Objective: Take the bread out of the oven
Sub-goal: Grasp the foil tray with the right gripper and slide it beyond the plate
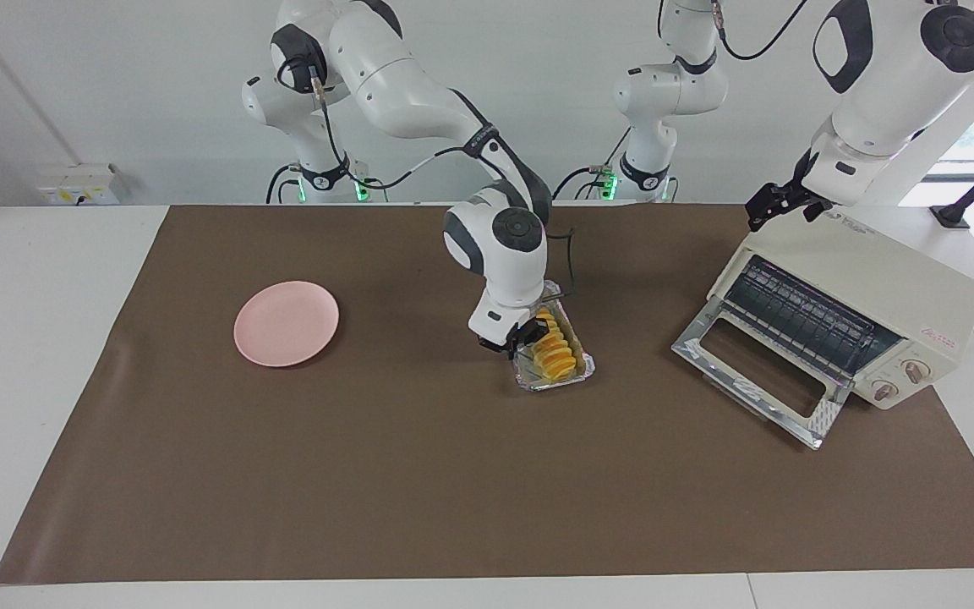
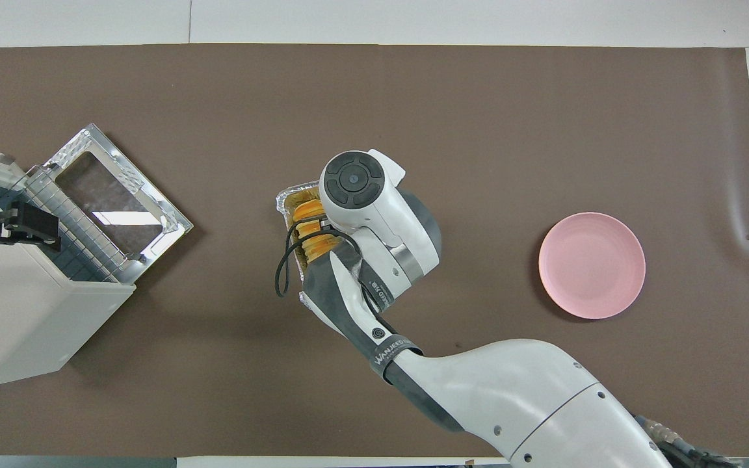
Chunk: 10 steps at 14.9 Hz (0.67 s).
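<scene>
Plate (image 1: 286, 323): bare, toward the right arm's end of the table, likely the drop spot.
Right gripper (image 1: 523, 341): at mid-table, fingers clamped on the rim of the bread's foil tray (image 1: 586, 368).
Oven (image 1: 842, 317): door down, rack bare.
Left gripper (image 1: 770, 207): jaws apart, waiting over the oven.

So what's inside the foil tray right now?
The bread lies in the foil tray, with the right gripper shut on the tray's rim. The tray's floor under the loaf is covered. The left gripper waits open over the oven.
</scene>
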Each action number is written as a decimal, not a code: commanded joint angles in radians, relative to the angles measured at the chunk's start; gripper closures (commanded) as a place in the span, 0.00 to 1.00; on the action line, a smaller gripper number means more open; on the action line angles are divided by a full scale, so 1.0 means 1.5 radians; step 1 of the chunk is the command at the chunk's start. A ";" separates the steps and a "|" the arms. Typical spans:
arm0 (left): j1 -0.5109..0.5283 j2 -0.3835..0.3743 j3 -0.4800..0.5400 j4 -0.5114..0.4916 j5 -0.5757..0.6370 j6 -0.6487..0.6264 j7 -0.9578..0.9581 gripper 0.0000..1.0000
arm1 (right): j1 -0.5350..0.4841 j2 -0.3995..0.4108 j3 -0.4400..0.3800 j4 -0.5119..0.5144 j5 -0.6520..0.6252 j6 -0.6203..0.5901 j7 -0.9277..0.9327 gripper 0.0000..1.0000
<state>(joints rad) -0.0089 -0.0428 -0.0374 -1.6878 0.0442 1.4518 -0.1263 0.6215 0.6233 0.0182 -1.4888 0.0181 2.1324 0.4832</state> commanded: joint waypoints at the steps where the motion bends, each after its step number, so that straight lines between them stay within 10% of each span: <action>1: -0.002 -0.013 0.003 -0.011 -0.012 0.012 0.006 0.00 | -0.006 -0.010 0.001 0.004 0.004 -0.019 0.017 1.00; 6: -0.003 -0.013 0.003 -0.012 -0.012 0.015 0.004 0.00 | -0.132 -0.015 -0.002 0.141 0.042 -0.208 0.006 1.00; 10: -0.003 -0.013 0.003 -0.012 -0.012 0.018 0.002 0.00 | -0.251 -0.014 -0.004 0.151 0.034 -0.207 -0.088 1.00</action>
<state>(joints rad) -0.0090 -0.0428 -0.0378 -1.6878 0.0441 1.4604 -0.1263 0.3165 0.5874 -0.0009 -1.2743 0.0592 1.8148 0.4350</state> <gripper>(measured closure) 0.000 0.982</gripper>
